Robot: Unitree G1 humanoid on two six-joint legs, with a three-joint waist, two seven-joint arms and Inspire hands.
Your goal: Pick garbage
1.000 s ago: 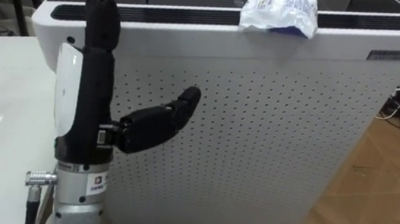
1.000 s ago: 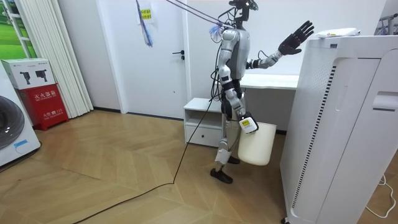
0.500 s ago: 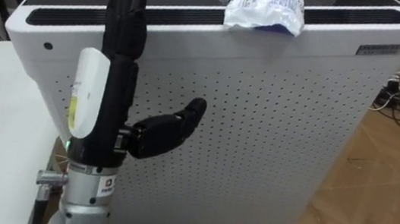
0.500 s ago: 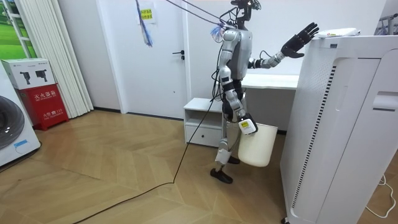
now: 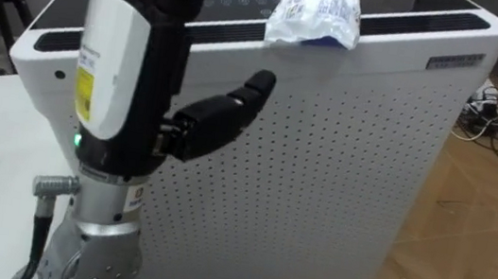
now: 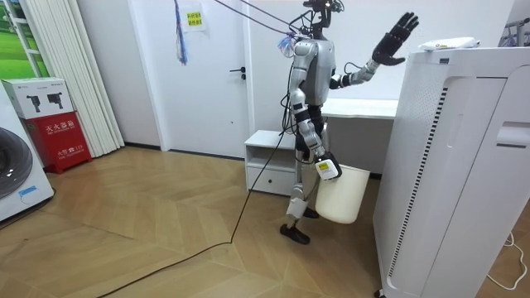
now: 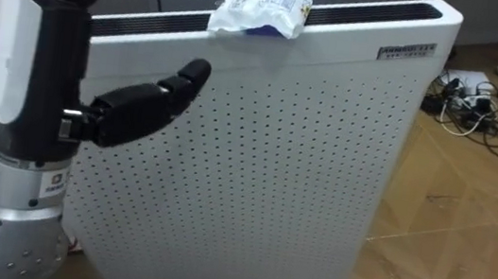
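Wrapper [image 5: 314, 12] lies at the front edge of the purifier [image 5: 322, 168] top, untouched. Left hand [image 5: 158, 62] is raised left of it, fingers straight, thumb out, empty. Advice: reach over the edge and close on the crumpled bulk rather than push it back. Bin [image 6: 341, 194] hangs at the right hand [image 6: 325, 166]; its hold cannot be told, contents hidden.

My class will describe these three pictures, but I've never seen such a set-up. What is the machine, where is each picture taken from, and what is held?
It is a humanoid robot on two legs. Two pictures come from cameras in its head, looking down; the third from a camera across the room. It stands at a tall white appliance with a crumpled wrapper on top. Its left hand is raised, open and empty. A white bin hangs from its right hand.
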